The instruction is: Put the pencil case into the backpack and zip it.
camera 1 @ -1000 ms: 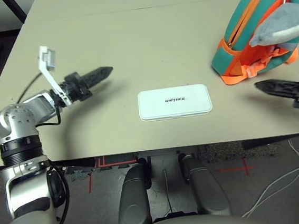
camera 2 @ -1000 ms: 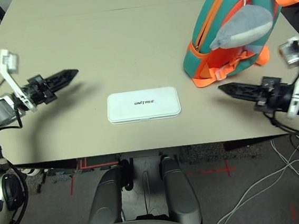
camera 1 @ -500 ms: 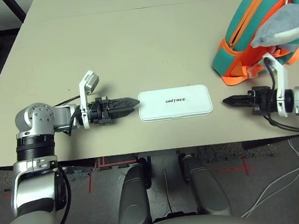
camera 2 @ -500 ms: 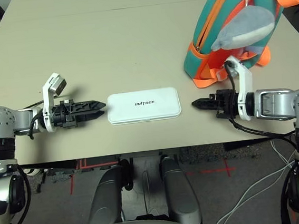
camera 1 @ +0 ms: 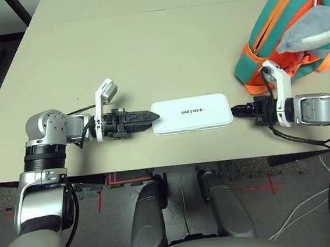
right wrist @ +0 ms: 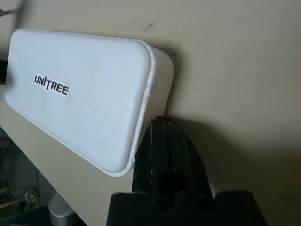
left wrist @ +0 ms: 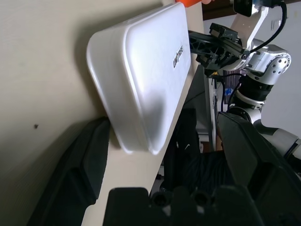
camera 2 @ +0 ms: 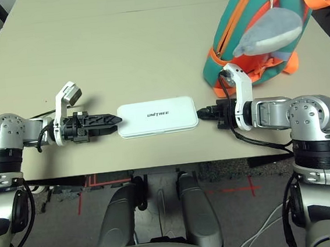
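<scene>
The white pencil case (camera 1: 192, 114) with black "UNITREE" lettering lies flat near the table's front edge. My left gripper (camera 1: 151, 116) is open at the case's left short end, and in the left wrist view one finger (left wrist: 80, 174) stands on each side of that end's corner. My right gripper (camera 1: 238, 110) is shut, its tip (right wrist: 162, 127) touching the case's right short end. The teal backpack (camera 1: 265, 38) with orange trim stands at the back right, just behind my right gripper, with its grey plush fish (camera 1: 311, 28) hanging in front.
The table's front edge (camera 1: 175, 164) runs just below the case and both forearms. Bare tabletop (camera 1: 146, 49) stretches behind the case and to the left. White cables (camera 1: 313, 202) lie on the floor at the right.
Both grippers have slid inward along the table to the case's two short ends. The case and the backpack have stayed put.
</scene>
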You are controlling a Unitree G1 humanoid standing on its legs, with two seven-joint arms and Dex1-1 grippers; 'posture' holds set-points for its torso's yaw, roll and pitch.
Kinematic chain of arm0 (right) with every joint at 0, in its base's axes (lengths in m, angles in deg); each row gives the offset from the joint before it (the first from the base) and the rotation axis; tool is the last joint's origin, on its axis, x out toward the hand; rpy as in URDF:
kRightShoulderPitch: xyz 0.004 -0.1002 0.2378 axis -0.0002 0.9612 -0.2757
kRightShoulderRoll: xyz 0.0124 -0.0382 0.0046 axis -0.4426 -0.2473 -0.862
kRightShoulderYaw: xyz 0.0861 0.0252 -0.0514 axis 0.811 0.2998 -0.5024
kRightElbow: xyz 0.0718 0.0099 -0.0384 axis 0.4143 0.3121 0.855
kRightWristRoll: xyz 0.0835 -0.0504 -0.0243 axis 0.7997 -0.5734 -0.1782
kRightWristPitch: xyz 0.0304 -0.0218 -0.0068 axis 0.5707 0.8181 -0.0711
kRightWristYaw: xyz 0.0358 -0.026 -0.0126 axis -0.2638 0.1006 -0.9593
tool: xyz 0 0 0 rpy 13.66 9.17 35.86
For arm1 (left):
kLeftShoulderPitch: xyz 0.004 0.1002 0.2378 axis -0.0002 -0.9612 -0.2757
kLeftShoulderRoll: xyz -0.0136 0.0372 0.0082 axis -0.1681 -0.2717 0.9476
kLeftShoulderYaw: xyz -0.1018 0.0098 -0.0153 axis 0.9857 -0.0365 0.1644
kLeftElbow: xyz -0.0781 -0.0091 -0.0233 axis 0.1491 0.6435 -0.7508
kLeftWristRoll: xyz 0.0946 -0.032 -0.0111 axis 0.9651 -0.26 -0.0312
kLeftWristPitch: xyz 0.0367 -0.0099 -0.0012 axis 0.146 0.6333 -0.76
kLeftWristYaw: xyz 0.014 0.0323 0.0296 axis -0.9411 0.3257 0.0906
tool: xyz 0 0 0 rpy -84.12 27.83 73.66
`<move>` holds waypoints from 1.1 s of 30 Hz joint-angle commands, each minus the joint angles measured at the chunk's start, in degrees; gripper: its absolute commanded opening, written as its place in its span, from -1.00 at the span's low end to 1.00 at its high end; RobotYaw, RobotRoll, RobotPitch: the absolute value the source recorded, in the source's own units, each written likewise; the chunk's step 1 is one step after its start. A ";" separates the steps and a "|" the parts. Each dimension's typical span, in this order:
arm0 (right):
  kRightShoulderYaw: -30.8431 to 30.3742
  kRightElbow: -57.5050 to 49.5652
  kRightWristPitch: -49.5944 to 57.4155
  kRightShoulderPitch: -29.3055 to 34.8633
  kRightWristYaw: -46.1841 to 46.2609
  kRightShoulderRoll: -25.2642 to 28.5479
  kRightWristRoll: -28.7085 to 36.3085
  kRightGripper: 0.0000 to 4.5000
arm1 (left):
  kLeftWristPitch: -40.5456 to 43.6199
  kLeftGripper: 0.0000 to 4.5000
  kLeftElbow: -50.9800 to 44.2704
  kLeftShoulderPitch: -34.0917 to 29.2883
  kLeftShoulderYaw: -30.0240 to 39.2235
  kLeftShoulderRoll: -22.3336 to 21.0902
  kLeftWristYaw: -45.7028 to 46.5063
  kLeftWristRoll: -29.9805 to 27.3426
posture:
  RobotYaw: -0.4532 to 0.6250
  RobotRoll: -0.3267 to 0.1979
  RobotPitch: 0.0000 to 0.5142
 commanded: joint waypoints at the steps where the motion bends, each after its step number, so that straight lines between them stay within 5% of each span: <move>1: -2.20 -1.69 1.53 0.22 -1.56 -1.60 -0.52 -0.99 | 0.60 1.00 0.30 -2.51 -3.83 1.47 -0.16 1.64 | -0.31 0.25 0.13; 19: -2.23 -1.54 0.72 -1.27 -4.16 -4.40 -4.45 -0.99 | -0.52 1.00 0.22 -2.64 -4.52 0.86 -2.93 3.02 | -0.29 0.25 0.09; 22: -2.22 -1.23 0.28 -1.35 -4.79 -4.19 -5.35 -1.00 | -0.54 0.74 -0.21 -2.77 -5.02 0.58 -3.47 2.95 | -0.29 0.25 0.09; 29: -1.65 -1.52 -1.19 -0.73 -6.62 -3.58 -6.71 -1.00 | -2.08 -0.34 -1.72 -2.82 -5.63 -0.41 -5.21 2.87 | -0.29 0.25 0.08; 33: -1.15 -5.70 -5.08 2.08 -10.36 -1.61 -6.27 -0.65 | -2.87 -0.42 -3.72 -2.56 -3.98 -0.04 -4.86 2.45 | -0.29 0.25 0.04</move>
